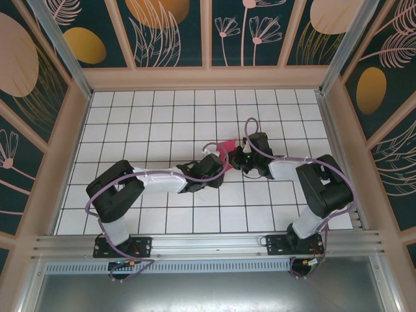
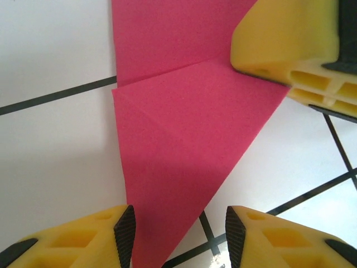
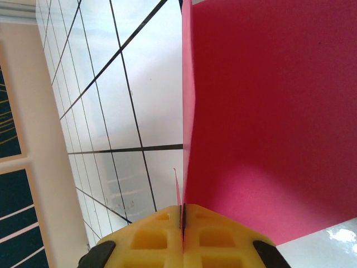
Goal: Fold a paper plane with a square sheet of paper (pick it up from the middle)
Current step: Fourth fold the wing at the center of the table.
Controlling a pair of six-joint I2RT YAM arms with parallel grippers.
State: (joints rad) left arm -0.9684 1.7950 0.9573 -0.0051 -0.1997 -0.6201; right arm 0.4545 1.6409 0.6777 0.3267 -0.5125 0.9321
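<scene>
**Tip between left jaws**

Paper (image 2: pixel 184 139) mid table (image 1: pixel 143 123), folded to a point; in the left wrist view runs twelve to six, tip at six. Straddled there by left gripper (image 2: pixel 179 234), jaws apart, grasping nothing. Pinched at one o'clock by right gripper (image 3: pixel 183 215), clenched on the edge. Left nearer the tip.

I count one sheet of pink paper (image 2: pixel 189 139), folded, perhaps in more layers than I can make out. Two robot arms: left arm (image 1: pixel 156 177), right arm (image 1: pixel 305 172). Two hands: left hand (image 2: pixel 180 229), right hand (image 3: pixel 183 215). One tiled desk (image 1: pixel 162 117).
</scene>
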